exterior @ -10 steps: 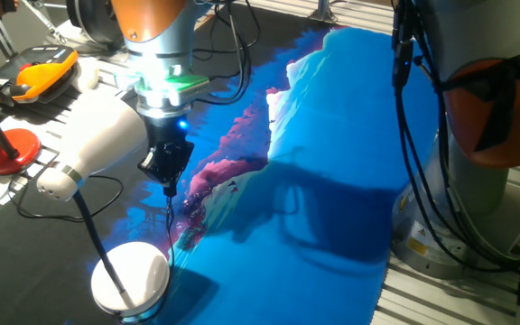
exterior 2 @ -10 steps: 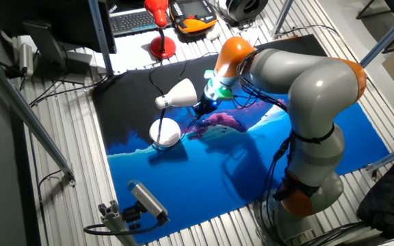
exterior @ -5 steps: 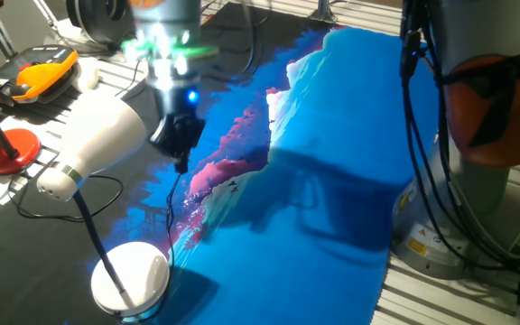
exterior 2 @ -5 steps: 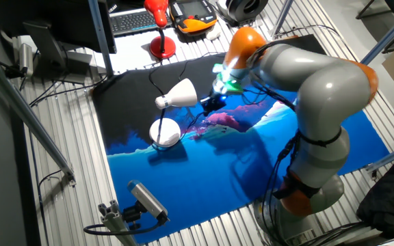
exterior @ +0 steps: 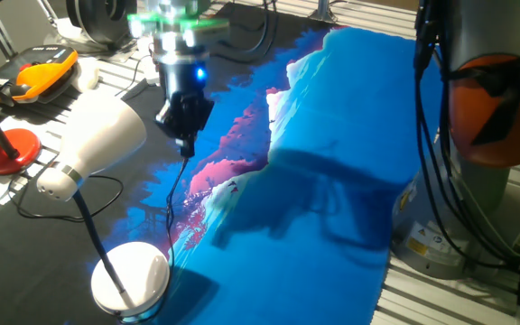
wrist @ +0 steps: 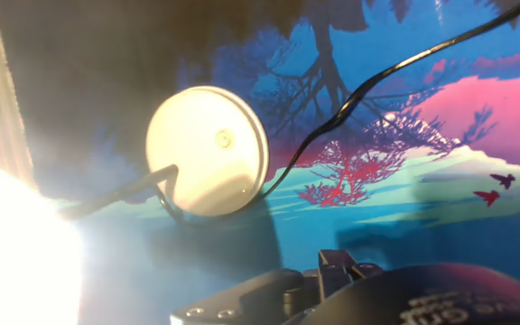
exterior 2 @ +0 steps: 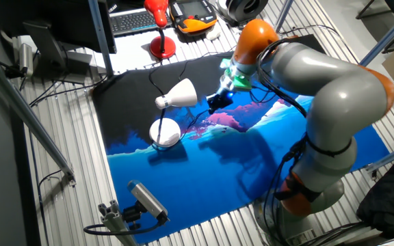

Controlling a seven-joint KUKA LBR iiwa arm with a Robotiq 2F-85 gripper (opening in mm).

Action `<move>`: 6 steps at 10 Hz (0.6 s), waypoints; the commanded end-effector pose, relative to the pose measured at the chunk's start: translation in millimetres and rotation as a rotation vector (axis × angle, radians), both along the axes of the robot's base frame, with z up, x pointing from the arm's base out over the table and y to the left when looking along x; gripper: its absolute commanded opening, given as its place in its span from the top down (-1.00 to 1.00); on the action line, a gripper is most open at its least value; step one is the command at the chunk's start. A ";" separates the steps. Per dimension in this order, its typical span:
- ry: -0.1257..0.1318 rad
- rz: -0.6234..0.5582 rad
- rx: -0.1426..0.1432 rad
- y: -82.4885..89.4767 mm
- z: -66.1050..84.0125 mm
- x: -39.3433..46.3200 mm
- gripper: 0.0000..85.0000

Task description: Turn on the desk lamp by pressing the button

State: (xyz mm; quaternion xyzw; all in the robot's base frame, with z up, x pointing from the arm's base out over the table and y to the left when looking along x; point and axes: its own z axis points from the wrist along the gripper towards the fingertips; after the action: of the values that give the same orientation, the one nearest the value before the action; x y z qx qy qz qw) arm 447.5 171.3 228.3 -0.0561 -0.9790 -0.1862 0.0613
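Observation:
The desk lamp has a white cone shade [exterior: 97,144], a thin dark stem and a round white disc base [exterior: 131,275] on the blue mat. It also shows in the other fixed view [exterior 2: 180,93]. In the hand view the base [wrist: 208,150] lies below me with a small round button [wrist: 224,138] near its middle. The shade is a glaring white patch [wrist: 12,248] at the lower left. My gripper [exterior: 186,144] hangs in the air to the right of the shade, well above and behind the base, touching nothing. No view shows a gap between its fingertips.
The lamp's black cord [wrist: 377,81] runs across the blue pictured mat [exterior: 332,181]. A red-based thing with a black gooseneck [exterior: 9,149] and an orange-black device [exterior: 39,72] sit at the left. A keyboard [exterior 2: 134,22] lies at the back. A camera [exterior 2: 146,200] stands at the front.
My gripper has risen and moved away from the lamp base, toward the back of the mat. The lamp has not moved.

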 end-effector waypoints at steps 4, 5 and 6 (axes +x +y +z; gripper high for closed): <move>-0.039 0.026 -0.029 -9.8 8.2 -3.7 1.00; -0.052 0.036 -0.039 -11.4 9.2 -4.3 1.00; -0.057 0.039 -0.045 -11.0 9.1 -4.4 1.00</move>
State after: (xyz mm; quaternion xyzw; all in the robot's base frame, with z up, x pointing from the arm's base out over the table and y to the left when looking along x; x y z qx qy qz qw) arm 443.3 160.3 237.1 -0.0313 -0.9860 -0.1602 0.0345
